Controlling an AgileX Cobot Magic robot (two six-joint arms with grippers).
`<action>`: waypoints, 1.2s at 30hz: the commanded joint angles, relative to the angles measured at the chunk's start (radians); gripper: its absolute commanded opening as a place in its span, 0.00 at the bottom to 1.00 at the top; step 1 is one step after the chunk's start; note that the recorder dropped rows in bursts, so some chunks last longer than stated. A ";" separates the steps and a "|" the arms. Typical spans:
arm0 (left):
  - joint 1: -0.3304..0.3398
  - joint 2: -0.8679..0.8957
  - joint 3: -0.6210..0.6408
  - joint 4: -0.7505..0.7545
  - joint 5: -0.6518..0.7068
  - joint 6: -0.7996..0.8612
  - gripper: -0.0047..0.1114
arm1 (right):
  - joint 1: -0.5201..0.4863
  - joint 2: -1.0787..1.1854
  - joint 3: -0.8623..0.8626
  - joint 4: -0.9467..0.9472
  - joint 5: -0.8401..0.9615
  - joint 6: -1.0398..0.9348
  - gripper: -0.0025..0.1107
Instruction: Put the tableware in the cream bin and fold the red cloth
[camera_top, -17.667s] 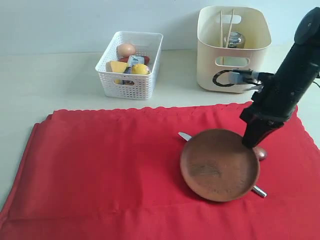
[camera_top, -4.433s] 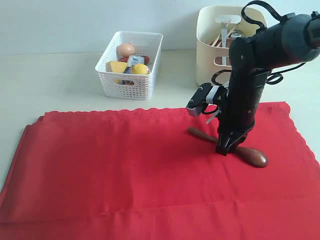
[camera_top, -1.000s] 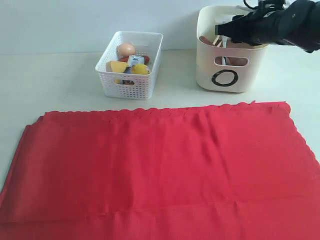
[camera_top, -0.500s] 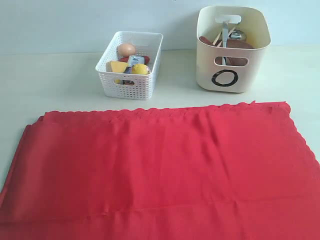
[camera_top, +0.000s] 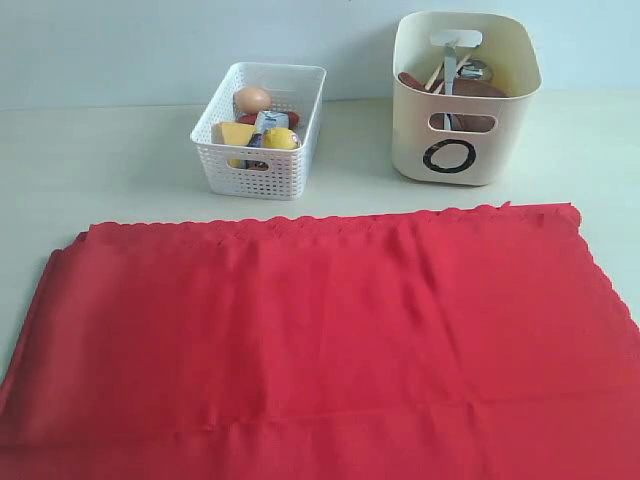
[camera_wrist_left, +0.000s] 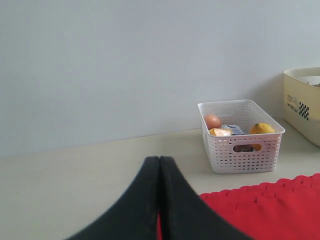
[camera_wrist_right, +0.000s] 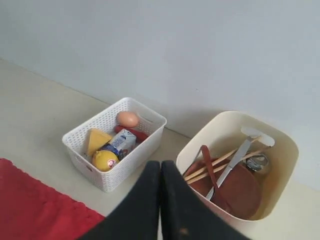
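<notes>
Table: a pale cream table (camera_top: 100, 170), matte, carrying everything in sight.
Wall: a plain pale grey-blue wall (camera_top: 150, 40) rises right behind the table's far edge.
Cut off: the red cloth (camera_top: 320, 330) runs out of the exterior view at its near edge and at the right.
Hard to make out: the pieces in the cream bin (camera_top: 505, 120) overlap, and no bowl can be picked out among them.
Left hand (camera_wrist_left: 159, 159): clenched, black fingers pressed together with nothing between them, over the cloth's edge.
Right hand (camera_wrist_right: 160, 163): clenched on nothing, held high above the table.
Red cloth: spread flat over the near table, bright plain red, faint creases, scalloped far edge.
White basket (camera_top: 255, 175): beyond the cloth, holding an egg (camera_top: 252, 99), cheese (camera_top: 235, 133) and a lemon (camera_top: 281, 138).
Cream bin: far right near the wall, its black "O" facing the cloth; inside are a brown plate (camera_wrist_right: 242, 187), knife (camera_wrist_right: 232, 162), chopsticks (camera_wrist_right: 220, 162), dark spoon (camera_wrist_right: 207, 167) and steel cup (camera_wrist_right: 256, 162).
</notes>
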 joint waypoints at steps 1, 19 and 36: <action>-0.008 -0.006 0.003 0.000 0.001 0.001 0.04 | -0.003 -0.137 0.154 0.027 -0.113 0.071 0.02; -0.008 -0.006 0.003 0.000 -0.397 -0.579 0.04 | 0.036 -0.340 0.916 0.113 -0.851 0.145 0.02; -0.008 0.506 -0.002 0.091 -0.064 -0.558 0.13 | 0.182 -0.340 1.079 -0.696 -1.109 0.831 0.02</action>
